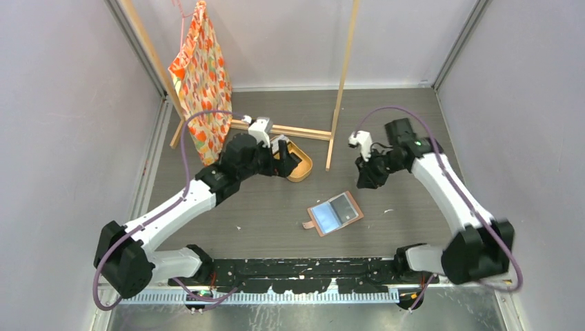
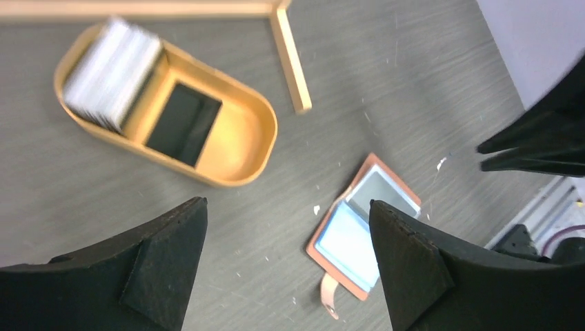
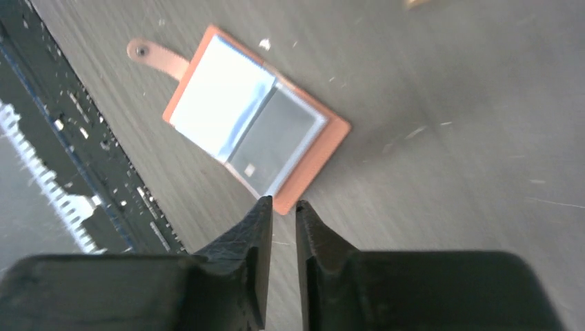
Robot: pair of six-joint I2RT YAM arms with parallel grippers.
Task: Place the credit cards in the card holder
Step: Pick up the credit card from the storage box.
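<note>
credit cards — judged light, stiff, slick; pinch short edge | left tool wide open | right tool nearly closed, empty

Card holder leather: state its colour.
Salmon-brown. The card holder lies open, and its leather edge and snap tab show best in the right wrist view.

Tan oval tray with an inner divider sits on the dark grey wood-grain tabletop, near the foot of a light wooden rack. Orange patterned cloth hangs from the rack's left side. Small white specks dot the tabletop. Black perforated rail runs along the near edge, with pale walls around.
</note>
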